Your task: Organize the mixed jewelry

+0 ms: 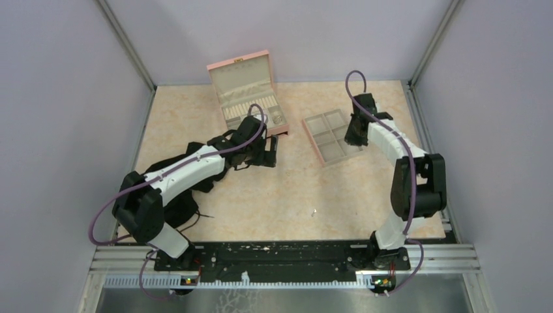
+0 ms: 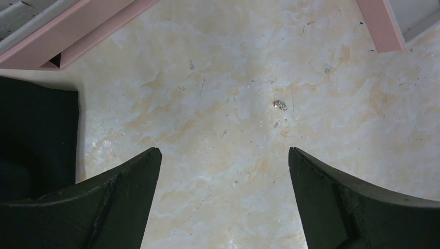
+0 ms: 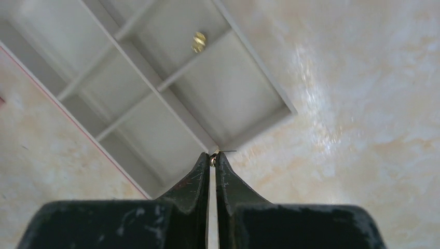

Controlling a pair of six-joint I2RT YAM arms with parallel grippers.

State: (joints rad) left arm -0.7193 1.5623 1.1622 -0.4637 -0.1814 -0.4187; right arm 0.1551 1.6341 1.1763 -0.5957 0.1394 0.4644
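Silvery speck (image 2: 279, 105) loose on table (image 2: 207, 129), pinched stud (image 3: 213, 157), perhaps gold

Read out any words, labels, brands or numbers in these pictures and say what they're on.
None can be read in any view.
The pink box, the compartment tray and the marbled table show no lettering.
The tiny jewelry piece pinched in the right claw is too small to tell.

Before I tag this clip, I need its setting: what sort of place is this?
Likely a robotics lab test cell: grey partition walls enclose a marble-patterned tabletop, and the left arm and right arm are mounted on an aluminium frame.
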